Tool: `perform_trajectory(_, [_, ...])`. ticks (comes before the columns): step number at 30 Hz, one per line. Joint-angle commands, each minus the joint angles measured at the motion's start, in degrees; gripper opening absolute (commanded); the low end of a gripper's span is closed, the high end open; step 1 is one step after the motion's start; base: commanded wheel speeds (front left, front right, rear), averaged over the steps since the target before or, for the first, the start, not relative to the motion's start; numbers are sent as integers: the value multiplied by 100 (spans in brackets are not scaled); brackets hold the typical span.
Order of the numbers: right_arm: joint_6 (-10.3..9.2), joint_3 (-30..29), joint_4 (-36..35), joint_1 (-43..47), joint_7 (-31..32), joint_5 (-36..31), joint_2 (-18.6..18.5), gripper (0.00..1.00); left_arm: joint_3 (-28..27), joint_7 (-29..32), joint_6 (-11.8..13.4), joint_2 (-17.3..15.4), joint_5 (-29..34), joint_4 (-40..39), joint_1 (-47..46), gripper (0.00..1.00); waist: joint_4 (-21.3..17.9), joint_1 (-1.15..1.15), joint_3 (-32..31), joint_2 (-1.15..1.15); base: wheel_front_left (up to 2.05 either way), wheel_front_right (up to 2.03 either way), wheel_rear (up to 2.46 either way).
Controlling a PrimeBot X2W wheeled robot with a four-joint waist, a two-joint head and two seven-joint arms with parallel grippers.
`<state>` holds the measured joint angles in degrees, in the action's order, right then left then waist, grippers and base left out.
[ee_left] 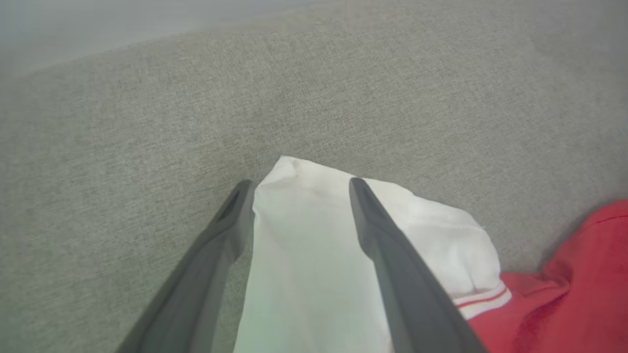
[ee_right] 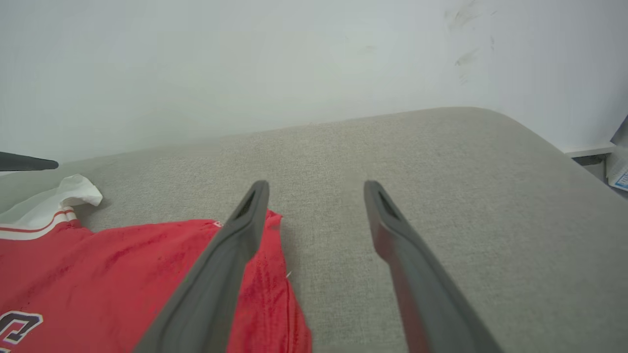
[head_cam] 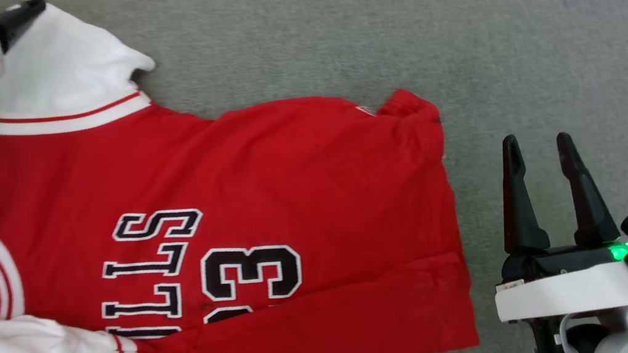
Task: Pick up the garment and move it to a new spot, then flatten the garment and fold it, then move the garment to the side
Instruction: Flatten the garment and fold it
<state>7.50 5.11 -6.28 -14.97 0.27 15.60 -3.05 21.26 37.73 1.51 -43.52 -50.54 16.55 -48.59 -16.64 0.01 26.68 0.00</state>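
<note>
Red garment (head_cam: 288,185) lies spread on grey upholstery (head_cam: 313,14), both grippers wide open.
The left gripper (ee_left: 300,182) straddles a white sleeve (ee_left: 304,255) (seemingly without pinching it); the right gripper (head_cam: 536,140) hovers empty just beside the garment's bottom edge.

A grey woven-fabric table (head_cam: 324,22) spreads across the head view. In the right wrist view its rounded corner lies at right, and a plain whitish wall (ee_right: 196,63) takes the upper frame, with dark scuff marks (ee_right: 463,58) at upper right.
</note>
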Motion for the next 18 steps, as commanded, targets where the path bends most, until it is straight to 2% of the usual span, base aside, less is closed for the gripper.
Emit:
perform_trajectory(1, [-2,20,89,-47,-91,104,25,100,-1,254,10,-56,-98,167,-155,100,-206,-1,141,0,0,0,0])
perform_trajectory(6, [-2,76,316,-17,-277,318,25,100,83,832,78,-233,-201,638,-194,100,-403,-1,221,0,0,0,0])
perform_trajectory(13, [-1,100,570,-13,-390,510,25,100,364,1799,269,-142,-462,1057,158,100,-497,-1,240,0,0,0,0])
perform_trajectory(15, [-2,122,619,-49,-377,552,25,100,342,1938,363,-13,-612,1097,241,0,-496,-1,231,0,0,0,0])
perform_trajectory(18, [-2,163,671,-99,-334,621,25,100,321,1790,377,110,-642,998,286,0,-469,-1,195,0,0,0,0])
